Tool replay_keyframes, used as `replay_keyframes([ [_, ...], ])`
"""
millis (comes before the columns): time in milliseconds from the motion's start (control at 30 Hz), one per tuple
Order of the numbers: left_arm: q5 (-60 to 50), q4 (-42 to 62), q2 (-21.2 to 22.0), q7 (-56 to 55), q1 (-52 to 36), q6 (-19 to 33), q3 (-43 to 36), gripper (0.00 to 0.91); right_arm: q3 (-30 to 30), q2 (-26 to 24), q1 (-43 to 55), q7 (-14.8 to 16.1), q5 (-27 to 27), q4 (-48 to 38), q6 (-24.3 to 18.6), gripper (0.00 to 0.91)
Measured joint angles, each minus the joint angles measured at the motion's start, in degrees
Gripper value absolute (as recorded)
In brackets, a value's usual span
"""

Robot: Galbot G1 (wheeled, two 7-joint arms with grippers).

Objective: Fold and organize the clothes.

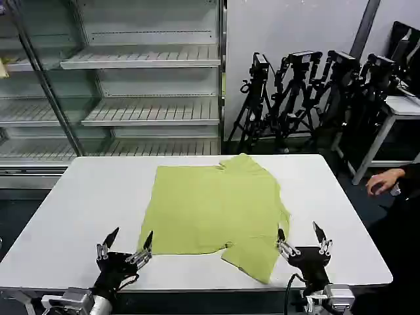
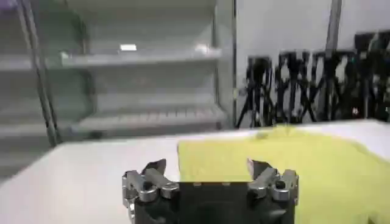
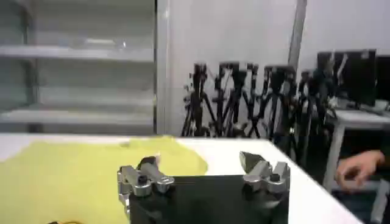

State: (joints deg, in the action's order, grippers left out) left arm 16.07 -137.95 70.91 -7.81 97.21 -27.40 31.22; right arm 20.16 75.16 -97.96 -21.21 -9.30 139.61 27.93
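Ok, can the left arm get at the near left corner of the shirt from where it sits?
Probably yes: the left gripper is open beside the shirt, with only open air between them.

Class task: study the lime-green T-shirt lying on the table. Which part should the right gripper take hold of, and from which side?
Probably the sleeve corner nearest the right gripper. The T-shirt lies flat on the table, so only an edge offers a pinch. Come in low from the robot's side, open fingers straddling that hem.
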Motion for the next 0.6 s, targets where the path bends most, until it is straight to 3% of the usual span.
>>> replay_keyframes([
  [500,4.2,5.4,-3.8,-2.5,-4.2,-4.2,-2.4,0.907,-7.7,2.7,-1.1,-2.3,3.9,-4.3,3.6,0.907],
  [600,4.6,6.7,-4.0,-3.0,-5.3,-4.6,-2.8,0.736,-8.8,3.3,-0.8,-2.4,4.0,-5.5,3.7,0.907],
])
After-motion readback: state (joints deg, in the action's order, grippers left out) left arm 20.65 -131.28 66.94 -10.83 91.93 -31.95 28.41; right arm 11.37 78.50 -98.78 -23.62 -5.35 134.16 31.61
